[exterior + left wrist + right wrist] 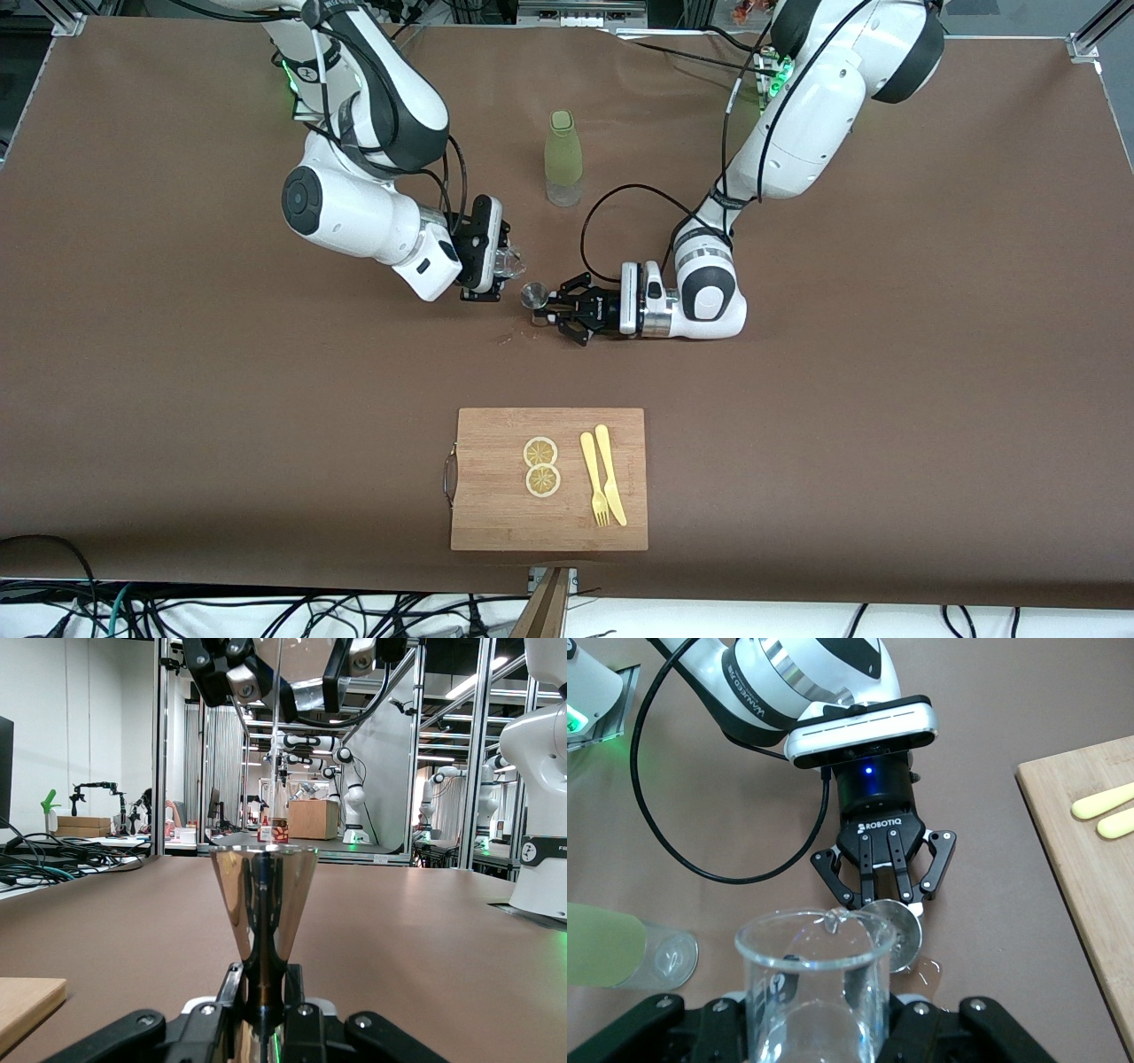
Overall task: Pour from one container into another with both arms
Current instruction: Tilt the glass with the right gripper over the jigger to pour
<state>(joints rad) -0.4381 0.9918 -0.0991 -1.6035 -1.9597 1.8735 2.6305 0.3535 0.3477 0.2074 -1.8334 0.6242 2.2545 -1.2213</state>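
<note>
We see the right gripper mid-tabletop, clamped on a clear beaker, tipped over a metal funnel-shaped cup. Left gripper pinches that cup's stem, low over the tabletop. Green bottle stands nr the arms' edge; cutting board at the camera edge.

We see a brown table carrying a green-sleeved bottle near the arms' bases, a wooden cutting board nearest the front camera, and a small spill between them.
</note>
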